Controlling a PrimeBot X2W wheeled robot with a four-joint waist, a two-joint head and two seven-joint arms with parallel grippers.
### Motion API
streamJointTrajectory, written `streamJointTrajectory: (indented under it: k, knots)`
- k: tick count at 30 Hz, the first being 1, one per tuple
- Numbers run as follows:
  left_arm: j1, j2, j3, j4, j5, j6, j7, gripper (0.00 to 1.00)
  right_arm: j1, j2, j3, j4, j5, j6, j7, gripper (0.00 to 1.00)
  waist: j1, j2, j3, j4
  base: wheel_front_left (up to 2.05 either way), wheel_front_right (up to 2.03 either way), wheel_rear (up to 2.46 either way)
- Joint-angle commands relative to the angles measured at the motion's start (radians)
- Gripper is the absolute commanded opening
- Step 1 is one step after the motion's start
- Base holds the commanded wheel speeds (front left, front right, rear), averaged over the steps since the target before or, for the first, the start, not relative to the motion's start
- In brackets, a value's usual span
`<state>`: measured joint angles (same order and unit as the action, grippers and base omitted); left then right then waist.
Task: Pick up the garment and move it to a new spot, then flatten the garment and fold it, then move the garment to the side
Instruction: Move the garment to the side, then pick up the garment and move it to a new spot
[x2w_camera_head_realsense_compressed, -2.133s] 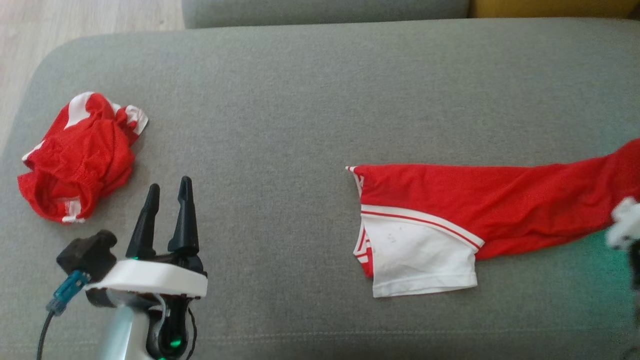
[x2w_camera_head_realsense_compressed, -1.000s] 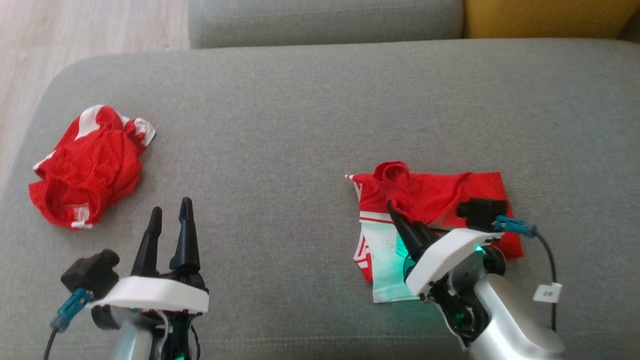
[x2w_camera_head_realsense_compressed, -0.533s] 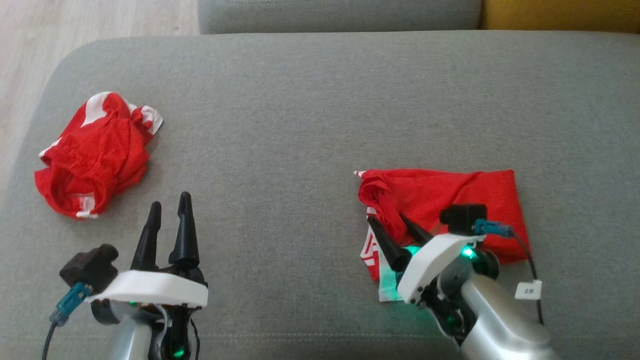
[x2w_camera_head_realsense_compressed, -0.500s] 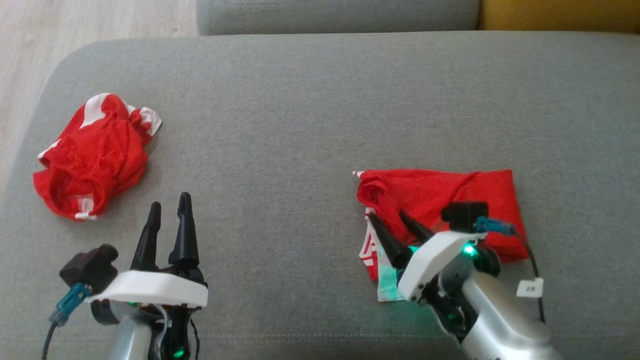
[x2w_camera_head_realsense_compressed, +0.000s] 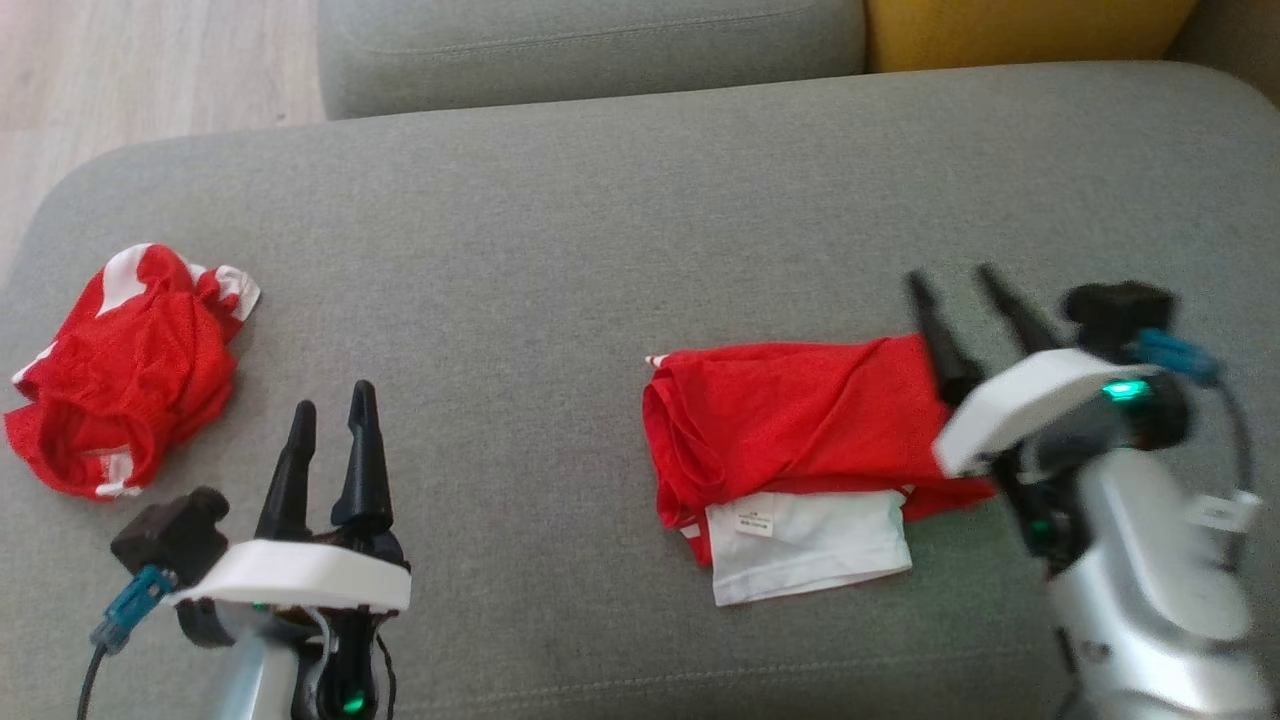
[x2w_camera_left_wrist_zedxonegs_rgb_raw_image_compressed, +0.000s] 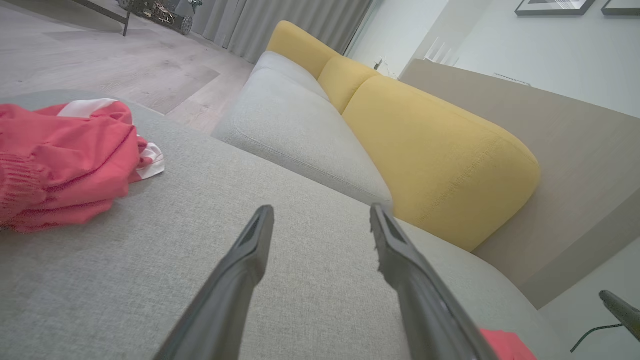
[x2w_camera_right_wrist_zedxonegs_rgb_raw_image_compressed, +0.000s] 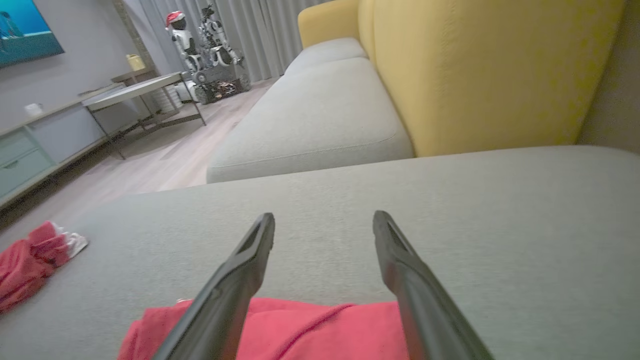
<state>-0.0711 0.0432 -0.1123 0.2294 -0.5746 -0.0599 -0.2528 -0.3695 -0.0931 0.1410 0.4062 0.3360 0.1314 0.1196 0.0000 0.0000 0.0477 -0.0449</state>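
Starting nearest the robot, the left gripper (x2w_camera_head_realsense_compressed: 333, 400) is seen low over the bare cushion (x2w_camera_head_realsense_compressed: 560, 250), its jaws spread with nothing between them. A little farther in, right of middle, the garment (x2w_camera_head_realsense_compressed: 790, 420) is laid on the cushion, folded over. A white panel (x2w_camera_head_realsense_compressed: 810, 545) with a small label is left showing at its near side, under a red layer bunched into a thick roll at the left end. Over the garment's right end the right gripper (x2w_camera_head_realsense_compressed: 950, 275) is held, jaws spread and empty. In the right wrist view red cloth is seen beneath the fingers, not between them. The fabric is judged to be thin mesh sportswear: light, limp, somewhat slippery and not fragile. It is judged liable to sag and come unfolded if lifted by a single layer. A hold would best be taken along the thick left fold with all layers pinched together, or at two corners so that the fold is kept. Farther left, well apart, a second red heap (x2w_camera_head_realsense_compressed: 120, 370) is seen crumpled. Beyond the cushion, a grey seat (x2w_camera_head_realsense_compressed: 590, 40) and a yellow backrest (x2w_camera_head_realsense_compressed: 1020, 25) are seen.
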Motion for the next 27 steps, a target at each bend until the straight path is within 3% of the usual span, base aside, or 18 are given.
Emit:
streamJointTrajectory:
  k: [1, 6, 13, 18, 27]
  knots:
    - [-0.040, 0.007, 0.034, -0.041, 0.001, 0.003, -0.009, 1.00, 0.006, -0.017, -0.009, -0.067, -0.034, -0.001, -0.010, 1.00, 0.0000, 0.0000, 0.002, -0.006, 0.00, 0.00, 0.00]
    - [-0.044, 0.007, 0.029, -0.057, -0.001, 0.003, -0.009, 1.00, 0.075, -0.055, -0.055, -0.134, -0.083, -0.001, -0.061, 1.00, 0.0000, 0.0000, 0.006, -0.009, 0.00, 0.00, 0.00]
    - [-0.028, 0.007, 0.017, -0.085, 0.042, 0.001, -0.009, 1.00, 0.197, -0.088, -0.100, -0.171, -0.141, -0.001, -0.240, 1.00, 0.0000, 0.0000, 0.007, -0.002, 0.00, 0.00, 0.00]
    - [0.006, 0.007, 0.025, -0.142, 0.128, 0.014, -0.009, 1.00, 0.253, -0.060, -0.136, -0.168, -0.208, -0.001, -0.343, 1.00, 0.0000, 0.0000, 0.007, -0.002, 0.00, 0.00, 0.00]
    - [0.058, 0.007, 0.019, -0.202, 0.187, 0.039, -0.009, 1.00, 0.288, -0.019, -0.156, -0.154, -0.285, -0.001, -0.378, 1.00, 0.0000, 0.0000, 0.004, -0.001, 0.00, 0.00, 0.00]
